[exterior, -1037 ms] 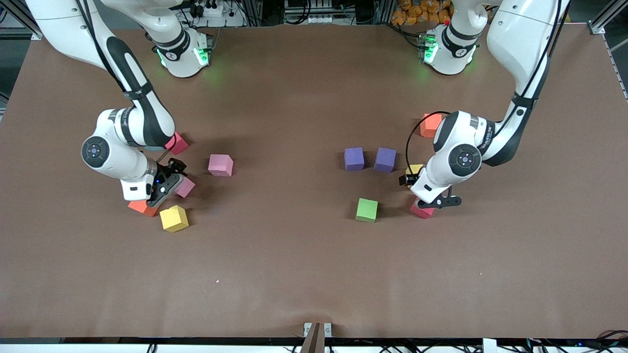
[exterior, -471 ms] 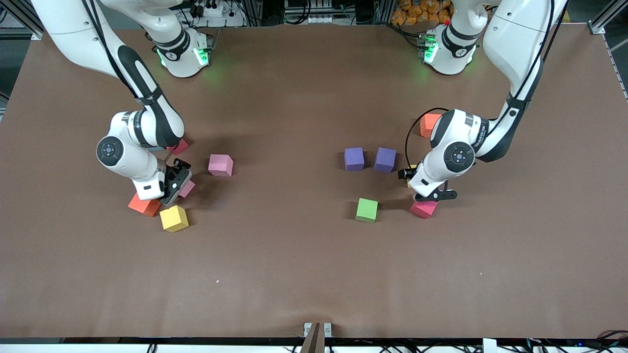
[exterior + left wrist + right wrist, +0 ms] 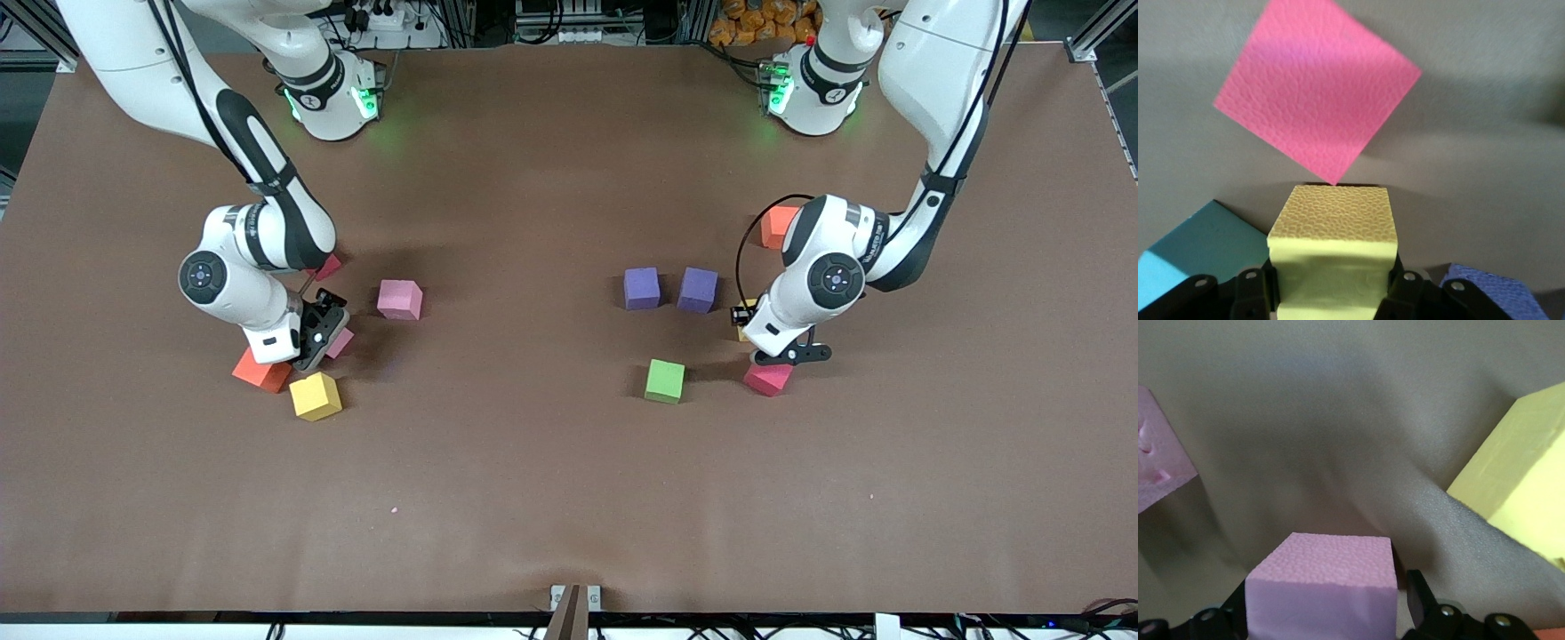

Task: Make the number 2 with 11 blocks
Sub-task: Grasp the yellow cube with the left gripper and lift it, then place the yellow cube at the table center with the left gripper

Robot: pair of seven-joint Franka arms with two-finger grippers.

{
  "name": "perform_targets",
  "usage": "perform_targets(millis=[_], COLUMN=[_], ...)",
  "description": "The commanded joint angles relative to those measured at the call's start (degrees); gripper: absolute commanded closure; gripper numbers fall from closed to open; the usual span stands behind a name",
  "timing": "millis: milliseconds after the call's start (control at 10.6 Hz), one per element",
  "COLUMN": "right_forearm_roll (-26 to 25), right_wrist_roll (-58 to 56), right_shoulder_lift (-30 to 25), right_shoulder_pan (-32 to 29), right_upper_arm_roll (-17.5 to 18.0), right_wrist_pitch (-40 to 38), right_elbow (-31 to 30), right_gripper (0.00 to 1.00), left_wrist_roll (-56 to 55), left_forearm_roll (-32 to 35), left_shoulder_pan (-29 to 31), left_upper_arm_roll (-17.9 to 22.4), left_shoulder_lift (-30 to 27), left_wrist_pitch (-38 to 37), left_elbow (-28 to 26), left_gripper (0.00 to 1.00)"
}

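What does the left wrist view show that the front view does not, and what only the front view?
Only the left wrist view: the left gripper shut on the yellow block, and a light blue block beside it.
Only the front view: the green block, and the right gripper low over a pink block toward the right arm's end of the table.
Both: the red block and a purple block.

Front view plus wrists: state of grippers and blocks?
left gripper, shut on yellow block, foam squashed
right gripper, low around pink block, grip unclear
green block, loose on table
purple blocks, loose, side by side, apart
number 2, not started
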Motion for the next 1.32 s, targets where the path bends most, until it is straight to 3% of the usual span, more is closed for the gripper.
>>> perform_targets(millis=[0, 94, 377, 660, 849, 1226], right_forearm_roll=[1.0, 1.0, 1.0, 0.6, 0.4, 0.0], right_wrist_roll=[0.2, 0.3, 0.1, 2.0, 5.4, 6.5], right_shoulder_lift=[-0.9, -1.8, -3.5, -5.7, -5.7, -5.7], right_shoulder_pan=[0.1, 0.1, -0.6, -0.6, -0.6, -0.3], right_upper_arm_roll=[0.2, 0.2, -0.2, -0.5, -0.9, -0.9], right_wrist_pitch=[-0.8, -3.1, -12.7, -19.1, -24.3, -25.4], right_elbow=[0.7, 1.6, 7.3, 12.8, 16.3, 17.8], right_gripper=[0.59, 0.69, 0.78, 0.76, 0.74, 0.75], left_wrist_roll=[-4.3, -6.7, -12.8, -20.1, -25.4, -32.6], left_forearm_roll=[1.5, 1.6, 1.4, 0.9, 1.4, 2.8], left_shoulder_pan=[-0.7, -0.7, -0.8, -4.1, -10.7, -23.8], left_upper_arm_roll=[-1.2, -2.7, -9.4, -14.6, -14.6, -13.9], left_shoulder_lift=[-5.0, -6.6, -8.1, -4.6, 0.5, 9.1], left_wrist_pitch=[-2.3, -2.9, -4.9, -5.0, -5.0, -5.0], left_elbow=[-0.9, -0.9, 1.3, 6.5, 11.1, 18.2], left_gripper=[0.72, 0.72, 0.71, 0.70, 0.69, 0.69])
